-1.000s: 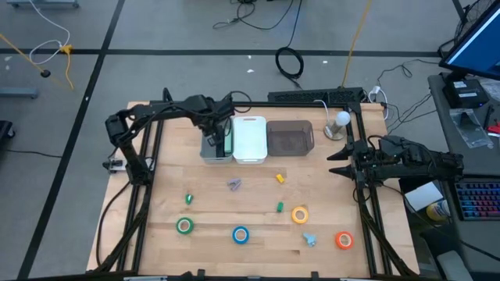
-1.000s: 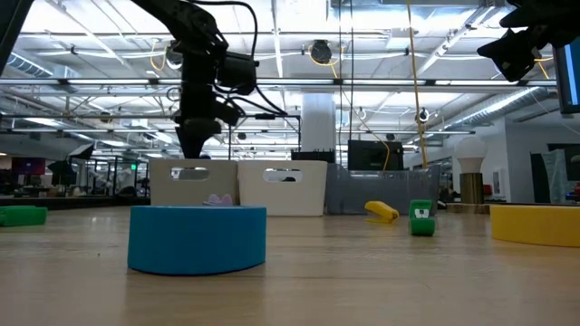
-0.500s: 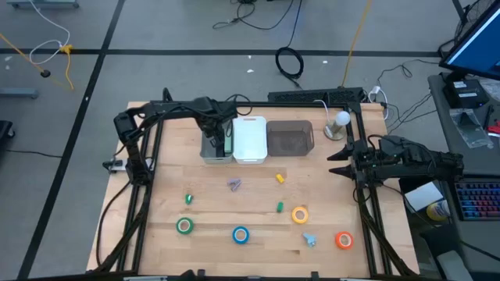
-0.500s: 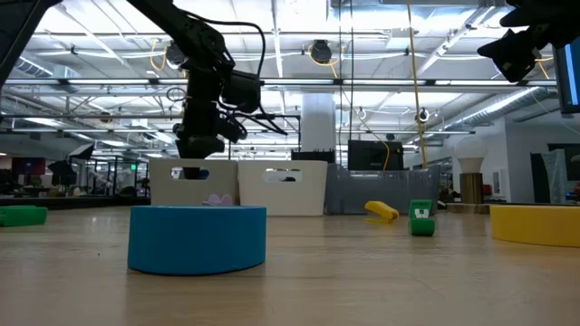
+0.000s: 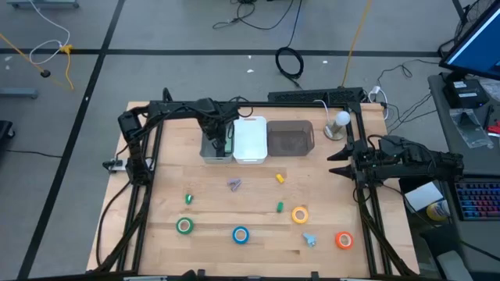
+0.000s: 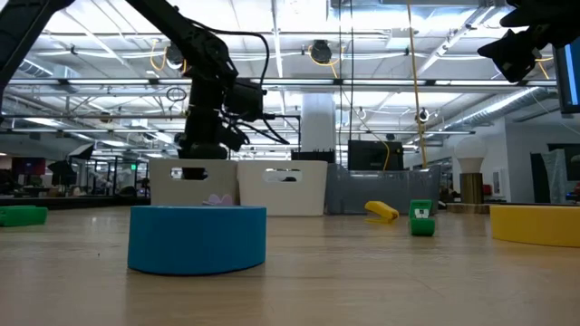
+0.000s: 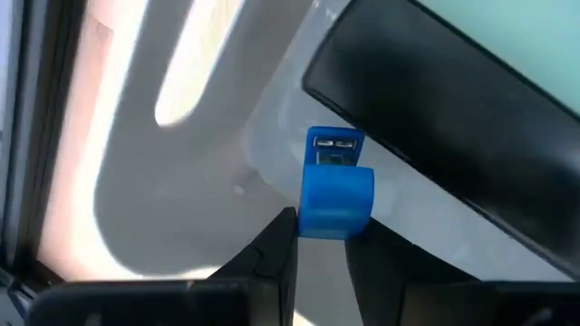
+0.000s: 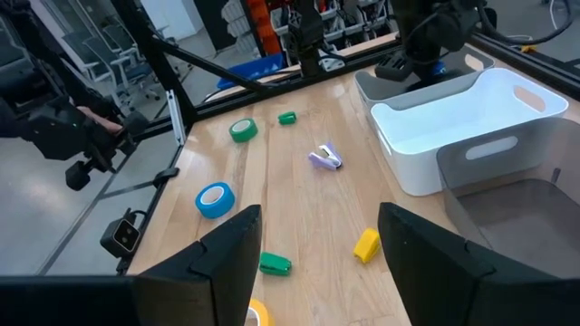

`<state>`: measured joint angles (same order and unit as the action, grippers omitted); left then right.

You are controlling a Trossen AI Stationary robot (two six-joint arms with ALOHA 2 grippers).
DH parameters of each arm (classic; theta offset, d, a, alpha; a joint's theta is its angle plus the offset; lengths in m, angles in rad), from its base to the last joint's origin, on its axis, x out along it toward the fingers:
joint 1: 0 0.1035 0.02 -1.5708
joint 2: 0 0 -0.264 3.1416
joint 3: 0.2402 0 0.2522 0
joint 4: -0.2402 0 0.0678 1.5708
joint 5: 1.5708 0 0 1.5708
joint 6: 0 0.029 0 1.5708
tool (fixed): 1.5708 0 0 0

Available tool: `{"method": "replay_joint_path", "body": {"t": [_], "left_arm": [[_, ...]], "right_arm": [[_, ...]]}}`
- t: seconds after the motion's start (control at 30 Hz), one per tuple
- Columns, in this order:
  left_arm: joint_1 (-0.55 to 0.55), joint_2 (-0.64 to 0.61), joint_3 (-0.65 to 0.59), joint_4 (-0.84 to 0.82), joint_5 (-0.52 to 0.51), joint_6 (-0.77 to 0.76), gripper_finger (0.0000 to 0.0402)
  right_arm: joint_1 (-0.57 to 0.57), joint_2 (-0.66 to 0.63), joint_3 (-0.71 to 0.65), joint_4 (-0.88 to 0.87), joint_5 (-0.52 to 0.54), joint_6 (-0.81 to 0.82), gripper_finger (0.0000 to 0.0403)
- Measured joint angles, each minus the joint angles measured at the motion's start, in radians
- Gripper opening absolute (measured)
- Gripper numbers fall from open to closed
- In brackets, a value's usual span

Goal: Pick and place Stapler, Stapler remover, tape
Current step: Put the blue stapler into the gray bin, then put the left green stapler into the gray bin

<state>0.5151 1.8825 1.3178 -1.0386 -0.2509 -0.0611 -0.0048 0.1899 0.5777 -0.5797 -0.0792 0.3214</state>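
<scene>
Two dark robot arms are working at the pale wooden counter (image 5: pixel 156 234). The left gripper (image 7: pixel 319 237) is pinching a small blue plastic clip-like thing (image 7: pixel 335 195) and hanging inside the grey plastic bin (image 5: pixel 205 153) at the back. A second ago the arm was further out to the side and the gripper was higher; now it is pulling in and dipping lower into the bin. That likely means the drop is coming soon.

The right gripper (image 8: pixel 313 240) is waiting at the counter's right edge with its fingers apart, holding nothing.

Four tape rolls are sitting near the front: the green ring (image 5: pixel 184 226), the blue ring (image 5: pixel 241 234), the yellow ring (image 5: pixel 300 215) and the orange ring (image 5: pixel 344 240).

Both wrist views are showing the blue thing in the fingers. From above, the arm is hiding it. The low view is showing the gripper dipped below the bin's rim. The right wrist view is showing a small purple thing (image 8: pixel 324 158) and the white plastic bin (image 8: pixel 453 127).
</scene>
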Motion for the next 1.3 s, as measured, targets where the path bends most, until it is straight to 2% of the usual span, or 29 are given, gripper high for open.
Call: {"method": "replay_joint_path", "body": {"t": [0.13,0.5,0.77,0.9,1.03,1.2,1.3], "left_arm": [[0.003,0.0,0.0,0.002,0.024,0.001,0.0091],[0.005,-0.006,0.0,-0.01,0.026,-0.024,0.0156],[0.004,-0.123,0.04,-0.105,0.038,-0.141,0.0153],[-0.025,-0.24,0.057,-0.155,0.101,-0.26,0.0145],[-0.091,-0.36,0.057,-0.218,0.202,-0.45,0.0139],[-0.236,-0.469,0.058,-0.284,0.325,-0.716,0.0136],[-0.349,-0.492,0.058,-0.322,0.34,-0.873,0.0136]], "right_arm": [[0.0,0.0,0.0,0.0,0.0,0.0,0.0215],[0.0,0.0,0.0,0.0,0.0,0.0,0.0215],[0.0,0.0,0.0,0.0,0.0,0.0,0.0215],[0.0,0.0,0.0,0.0,0.0,0.008,0.0215],[0.0,0.0,0.0,0.0,0.0,0.008,0.0215],[0.0,0.0,0.0,0.0,0.0,0.008,0.0215],[0.0,0.0,0.0,0.0,0.0,0.008,0.0215]]}}
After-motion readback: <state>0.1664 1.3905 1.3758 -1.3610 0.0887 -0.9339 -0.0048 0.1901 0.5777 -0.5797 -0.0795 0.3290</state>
